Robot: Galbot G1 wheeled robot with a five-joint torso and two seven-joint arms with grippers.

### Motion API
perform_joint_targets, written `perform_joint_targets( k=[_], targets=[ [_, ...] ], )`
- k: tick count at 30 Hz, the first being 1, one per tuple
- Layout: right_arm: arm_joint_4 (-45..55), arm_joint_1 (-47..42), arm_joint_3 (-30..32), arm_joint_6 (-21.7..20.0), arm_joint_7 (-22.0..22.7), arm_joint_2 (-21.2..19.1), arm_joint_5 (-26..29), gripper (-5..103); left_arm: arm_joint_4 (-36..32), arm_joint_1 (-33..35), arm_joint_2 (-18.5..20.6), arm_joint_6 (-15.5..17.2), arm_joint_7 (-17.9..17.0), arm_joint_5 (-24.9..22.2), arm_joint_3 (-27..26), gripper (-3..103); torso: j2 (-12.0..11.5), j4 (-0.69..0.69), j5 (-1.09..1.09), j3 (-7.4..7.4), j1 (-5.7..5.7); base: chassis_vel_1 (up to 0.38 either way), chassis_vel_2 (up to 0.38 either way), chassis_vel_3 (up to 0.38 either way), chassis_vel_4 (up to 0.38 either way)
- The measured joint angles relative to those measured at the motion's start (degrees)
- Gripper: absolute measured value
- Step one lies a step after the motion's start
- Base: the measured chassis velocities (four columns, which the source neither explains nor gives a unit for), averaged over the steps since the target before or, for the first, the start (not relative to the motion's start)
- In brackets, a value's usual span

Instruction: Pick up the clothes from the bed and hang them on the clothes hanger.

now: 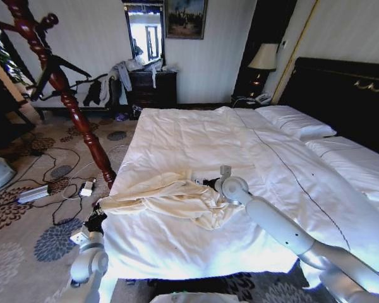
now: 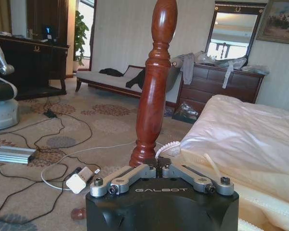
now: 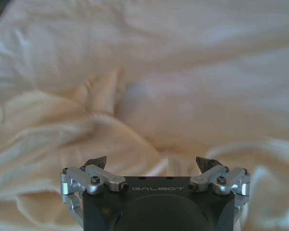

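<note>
Grab phase, by the look of it. Cream shirt, i.e. the clothes (image 1: 170,199), lying crumpled on the near part of the bed (image 1: 196,132), over toward its left edge, not lifted yet. Right gripper (image 1: 205,183) hanging just over the shirt's far side, jaws spread wide, nothing between them. Left gripper (image 1: 95,221) parked low off the bed's near left corner, pinched narrow, holding the shirt's left end.

To do this bit well: come straight down onto a raised fold rather than a flat patch. Go for shirt only, with the white duvet right underneath and easy to pinch along with it. Aim near collar or shoulder if findable, for easier hanging later; can't tell the collar from the bunches from here. Close fully before lifting, then lift slow, letting the sleeves trail off.

As for the views:
- **Head view:** gives the whole layout, including the shirt's full spread with a sleeve running toward the left edge. Also the red-brown coat stand (image 1: 76,113) beside the bed, and what looks like the black clothes hanger (image 1: 66,65) up on it.
- **Right wrist view:** adds the close-up, a ridge of cream fabric just ahead of the open fingertips (image 3: 96,161), plus the cream/white border.
- **Left wrist view:** has the stand's post dead ahead and that gripper's linkages folded together at the middle.
</note>
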Motion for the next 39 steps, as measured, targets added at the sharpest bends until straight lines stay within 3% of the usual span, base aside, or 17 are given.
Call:
perform_joint_targets(
  k=[3, 11, 13, 15, 19, 21, 25, 26, 28, 30, 32, 36, 39],
  targets=[
    [0.7, -1.3, 1.0, -0.4, 3.6, 0.8, 2.9, 100, -0.1, 0.1, 0.1, 0.1, -0.1, -0.1, 0.0, 0, 0.0, 0.02, -0.01, 0.00, 0.00, 0.000, 0.000, 0.000, 0.000],
    [1.3, -2.7, 1.4, 1.0, 3.7, 0.6, 0.2, 101, -0.2, 0.2, 0.0, 0.2, -0.3, -0.1, 0.4, 0, 0.0, 0.01, 0.00, 0.00, 0.00, 0.000, 0.000, 0.000, 0.000],
    [3.4, -3.8, 2.5, 1.6, 3.2, 0.0, 0.6, 91, -0.4, 0.3, -0.2, 0.3, -0.4, -0.1, 0.4, 0, 0.0, 0.01, 0.00, 0.00, 0.00, 0.000, 0.000, 0.000, 0.000],
    [4.0, -4.1, 2.7, 1.7, 3.2, -0.2, 0.8, 91, -0.4, 0.3, -0.2, 0.3, -0.4, 0.0, 0.4, 0, 0.0, 0.01, 0.00, 0.00, 0.00, 0.000, 0.000, 0.000, 0.000],
    [6.8, -6.3, 4.3, 2.4, 2.9, -1.3, 1.4, 70, -0.6, 0.6, -0.4, 0.3, -0.5, 0.2, 0.6, 0, 0.0, 0.00, 0.00, 0.00, 0.00, 0.000, 0.000, 0.000, 0.000],
    [7.1, -6.6, 4.4, 2.4, 2.9, -1.4, 1.4, 70, -0.6, 0.6, -0.4, 0.3, -0.5, 0.2, 0.6, 0, 0.0, 0.01, 0.00, 0.00, 0.00, 0.000, 0.000, 0.000, 0.000],
    [9.0, -8.7, 5.9, 2.4, 1.8, -2.1, 0.4, 48, -1.0, 0.9, -0.5, 0.3, -0.7, 0.5, 0.8, 0, 0.0, 0.00, 0.00, 0.00, 0.00, 0.000, 0.000, 0.000, 0.000],
    [9.0, -8.7, 5.9, 2.4, 1.8, -2.1, 0.4, 48, -1.0, 0.9, -0.5, 0.3, -0.7, 0.5, 0.8, 0, 0.0, 0.00, 0.00, 0.00, 0.00, 0.000, 0.000, 0.000, 0.000],
    [9.8, -10.0, 7.0, 2.9, 0.0, -2.5, -0.8, 37, -1.3, 1.2, -0.6, 0.3, -0.8, 0.8, 1.0, 0, 0.0, 0.01, 0.00, 0.00, 0.00, 0.000, 0.000, 0.000, 0.000],
    [10.1, -10.5, 7.4, 3.1, -0.5, -2.6, -1.1, 37, -1.4, 1.2, -0.6, 0.3, -0.8, 0.9, 1.0, 0, 0.0, 0.01, 0.00, 0.00, 0.00, 0.000, 0.000, 0.000, 0.000],
    [10.6, -12.3, 8.4, 3.6, -1.7, -3.1, -2.7, 21, -1.7, 1.2, -0.5, 0.4, -1.0, 1.0, 1.1, 0, 0.0, 0.02, 0.00, 0.00, 0.00, 0.000, 0.000, 0.000, 0.000],
    [10.7, -15.3, 9.0, 6.0, -5.9, -4.3, -7.5, 10, -2.0, 1.3, 0.4, 0.3, -1.0, 0.8, 1.1, 0, 0.0, 0.02, 0.00, 0.00, 0.00, 0.000, 0.000, 0.000, 0.000],
    [10.8, -20.8, 10.5, 14.6, -18.0, -7.2, -17.0, 2, -2.7, 1.1, 3.7, -1.5, 0.0, -0.5, 1.6, 0, 0.0, 0.00, 0.01, 0.00, 0.00, 0.000, 0.000, 0.000, 0.000]
  ],
)
